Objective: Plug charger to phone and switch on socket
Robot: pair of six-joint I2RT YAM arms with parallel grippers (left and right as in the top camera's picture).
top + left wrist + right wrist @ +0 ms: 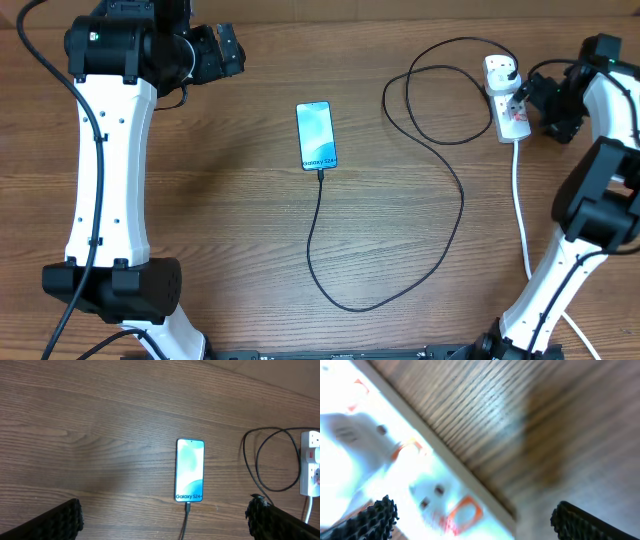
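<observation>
The phone [316,135] lies flat mid-table, screen lit blue-teal; it also shows in the left wrist view [189,470]. The charger cable [445,235] has its tip in the phone's bottom edge [187,506] and loops right to a white plug [512,73] in the white socket strip [507,100]. My right gripper [532,98] hovers open just right of the strip; its wrist view shows the blurred socket [420,490] with red switch marks between the open fingers [470,520]. My left gripper [232,52] is open and empty at the far left, well away from the phone.
The strip's thick white cord [520,215] runs down the right side toward the table's front edge. The arm bases stand at the front left and front right.
</observation>
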